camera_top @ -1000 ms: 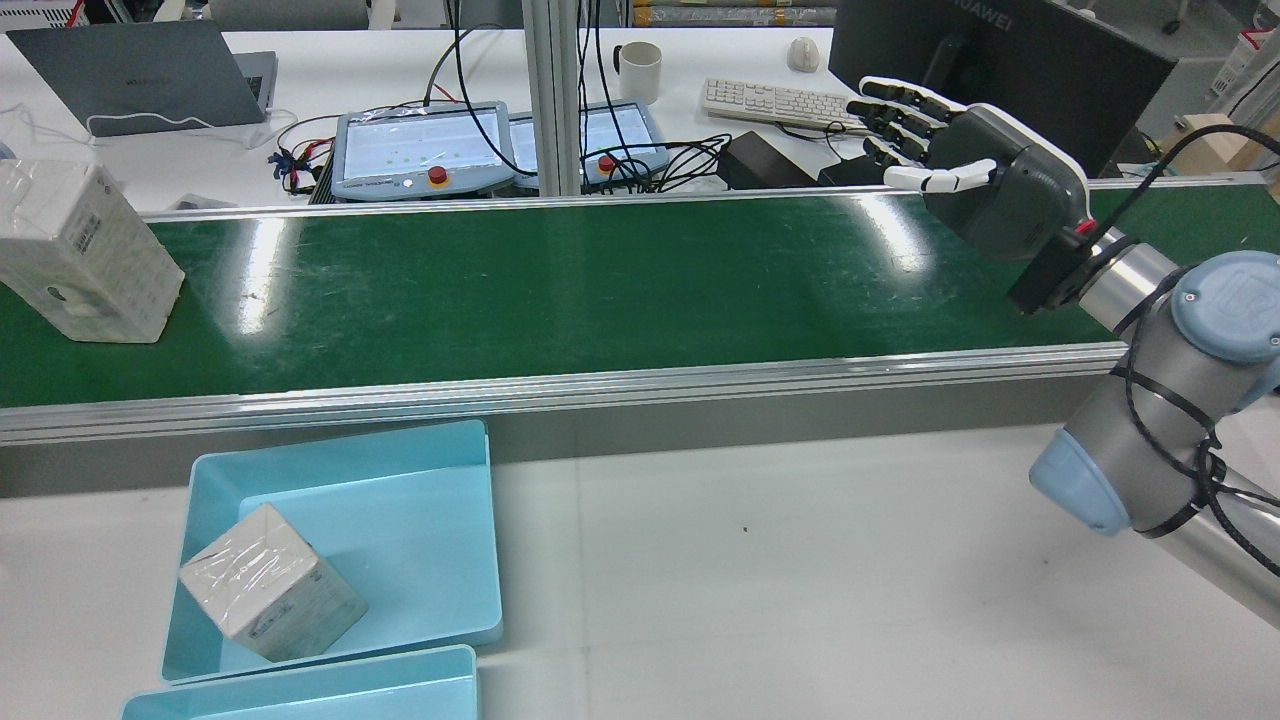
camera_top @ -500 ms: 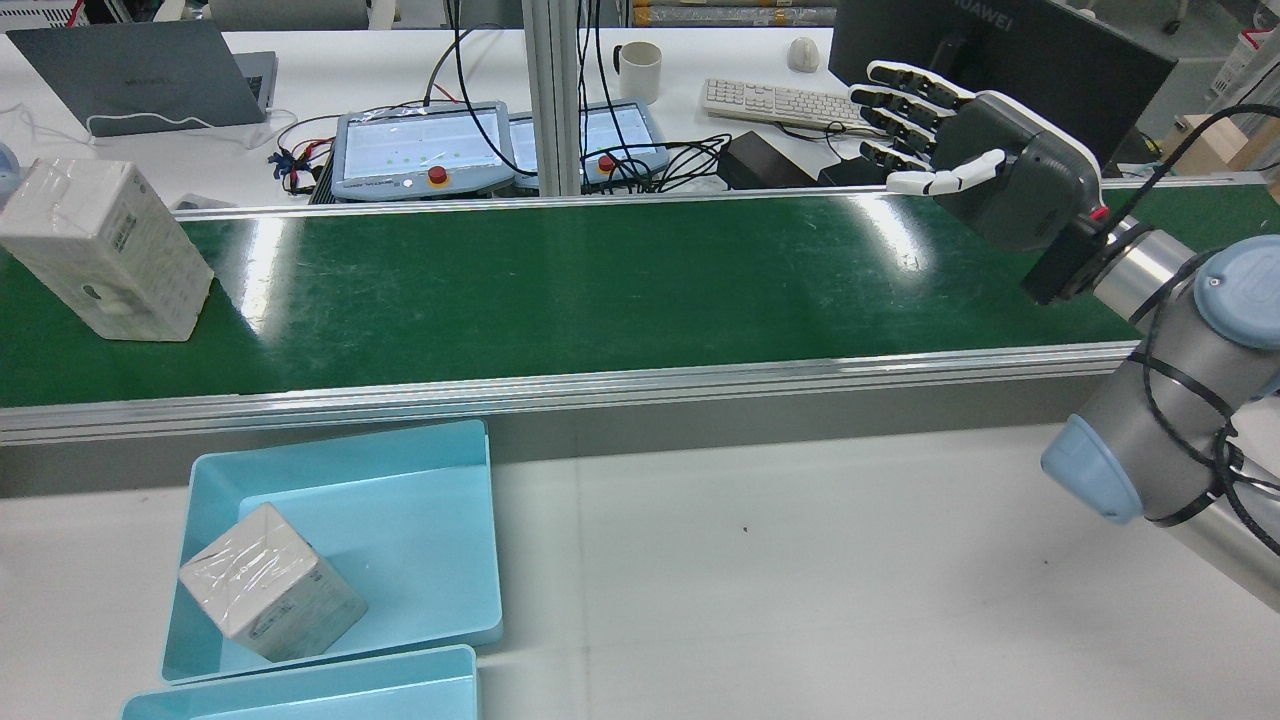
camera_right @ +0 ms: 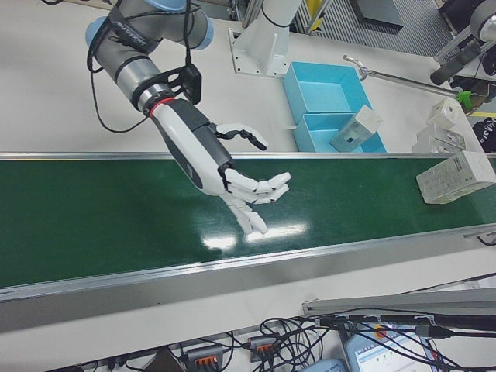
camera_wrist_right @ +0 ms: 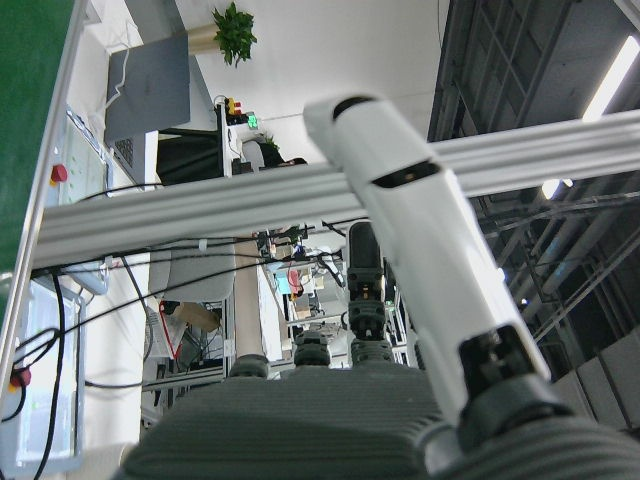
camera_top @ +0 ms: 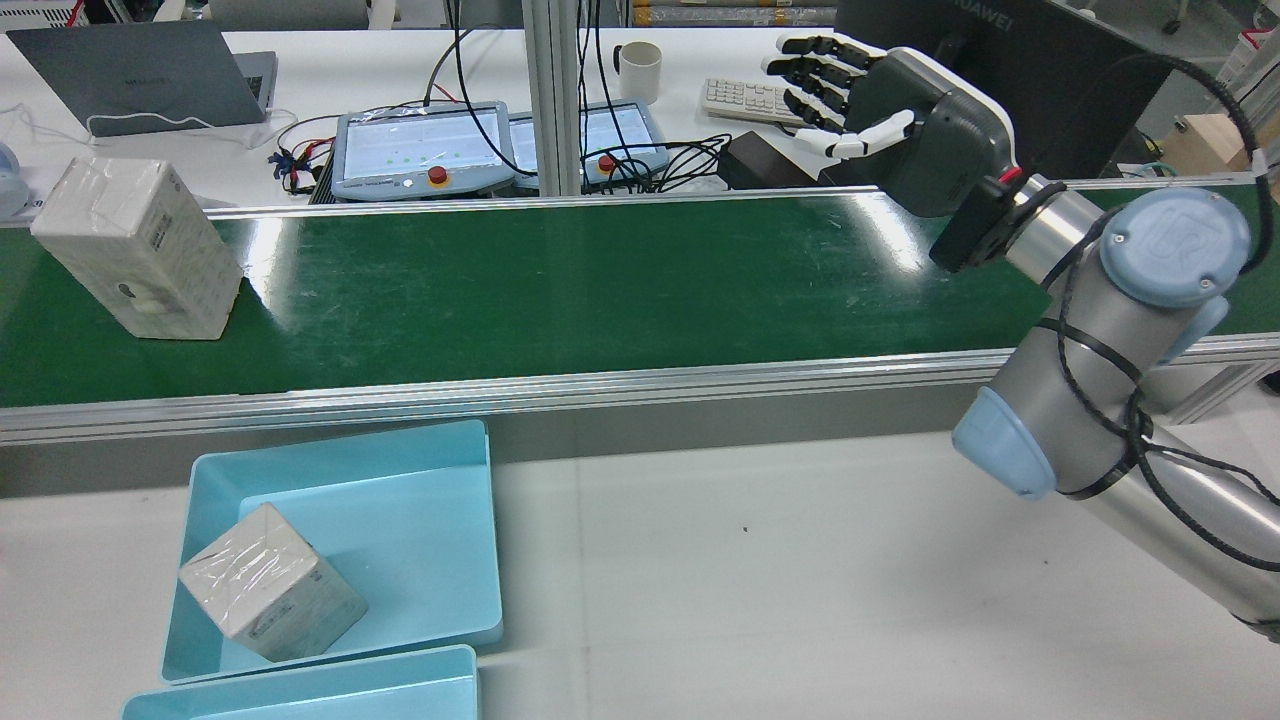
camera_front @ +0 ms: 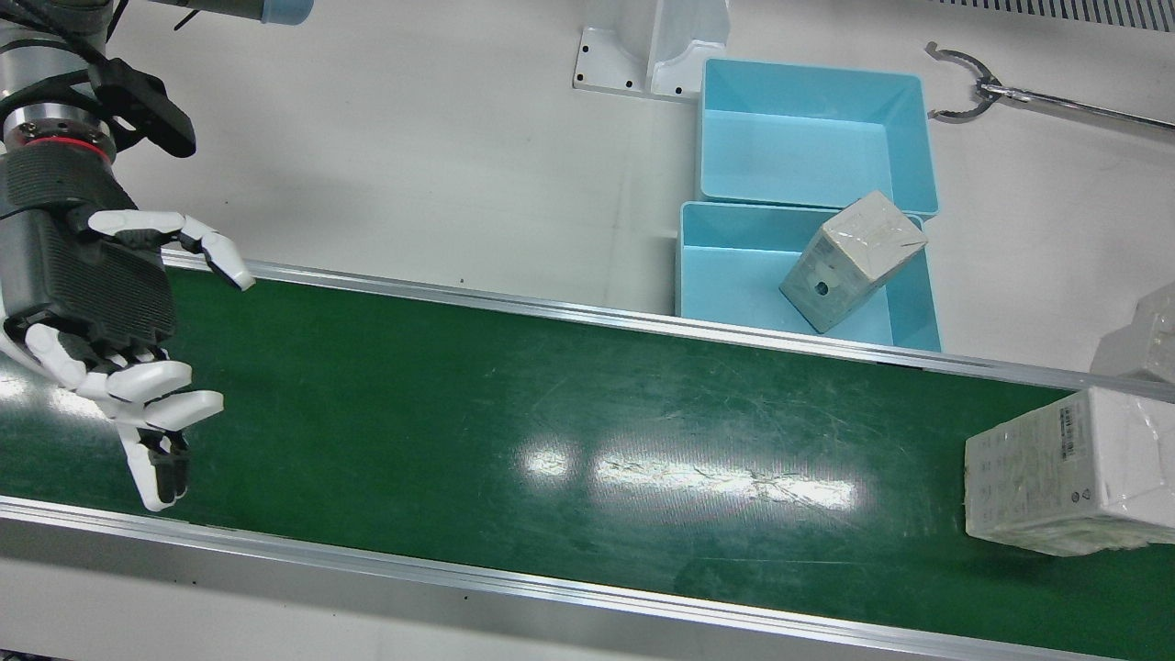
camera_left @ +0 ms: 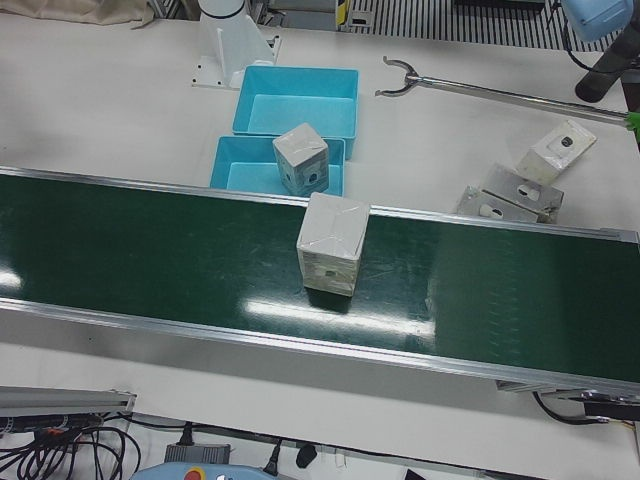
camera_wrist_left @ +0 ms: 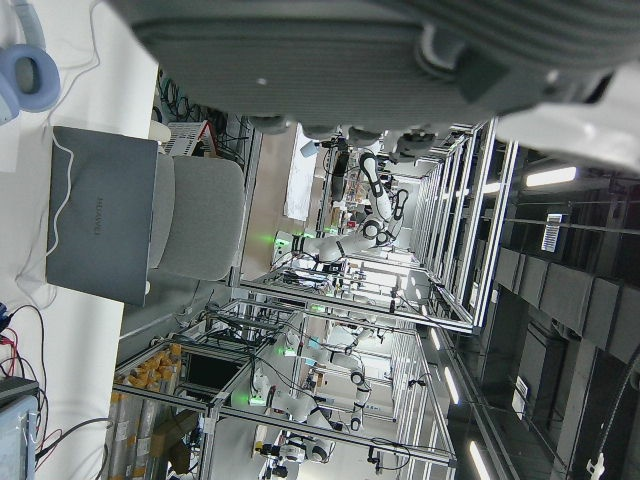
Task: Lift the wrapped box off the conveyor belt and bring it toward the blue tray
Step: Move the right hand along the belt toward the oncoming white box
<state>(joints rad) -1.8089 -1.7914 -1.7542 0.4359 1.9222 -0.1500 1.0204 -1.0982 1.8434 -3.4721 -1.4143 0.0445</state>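
The wrapped box (camera_top: 140,250) stands on the green conveyor belt (camera_top: 600,290) at its left end in the rear view, free of any hand. It also shows as the box (camera_front: 1069,482), the box (camera_left: 332,243) and the box (camera_right: 456,177). The blue tray (camera_top: 400,560) sits on the table below the belt with another wrapped box (camera_top: 270,580) inside it. My right hand (camera_top: 890,110) hovers open over the belt's far right part, far from the box; it is also the hand (camera_front: 101,340) and the hand (camera_right: 225,174). Only the palm of my left hand (camera_wrist_left: 350,50) shows.
A second blue tray (camera_front: 808,138) sits behind the first tray (camera_front: 734,275). More wrapped boxes (camera_left: 558,148) and a long grabber tool (camera_left: 480,90) lie on the table past the trays. Beyond the belt are pendants (camera_top: 420,150), cables, a keyboard and a monitor.
The wrapped box has ridden the belt rightward in the rear view. My right hand has swung left and farther out over the belt's back edge, staying open.
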